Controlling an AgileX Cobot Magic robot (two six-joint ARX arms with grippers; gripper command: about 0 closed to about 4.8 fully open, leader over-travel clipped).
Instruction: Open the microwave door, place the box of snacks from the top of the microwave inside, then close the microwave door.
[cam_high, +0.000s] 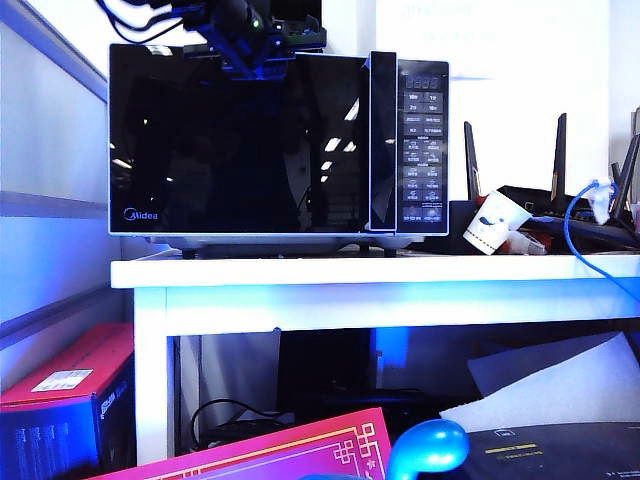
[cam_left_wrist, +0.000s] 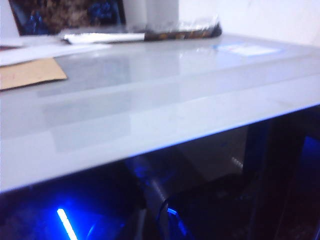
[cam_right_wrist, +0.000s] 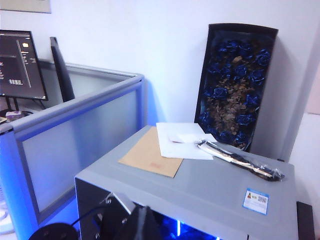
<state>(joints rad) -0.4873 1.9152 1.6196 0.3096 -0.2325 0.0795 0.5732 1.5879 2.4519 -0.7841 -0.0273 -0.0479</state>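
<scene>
The microwave (cam_high: 280, 150) stands on a white table (cam_high: 380, 272), and its glossy black microwave door (cam_high: 240, 150) looks shut, handle strip (cam_high: 382, 140) beside the button panel. A dark arm end that I take for my left gripper (cam_high: 250, 50) hangs at the microwave's top front edge; its jaws do not show. The left wrist view skims low over the grey microwave top (cam_left_wrist: 150, 90). My right gripper (cam_right_wrist: 142, 220) is shut and empty, well above that top edge (cam_right_wrist: 210, 185). I cannot make out the box of snacks in any view.
On the microwave top lie a brown envelope (cam_right_wrist: 150, 157), white paper (cam_right_wrist: 182, 142) and a long wrapped item (cam_right_wrist: 240, 162). A dark box of blue roses (cam_right_wrist: 235, 85) leans on the wall. A partition (cam_right_wrist: 80, 115) stands left. A paper cup (cam_high: 495, 222) and a router (cam_high: 560, 200) are to the right.
</scene>
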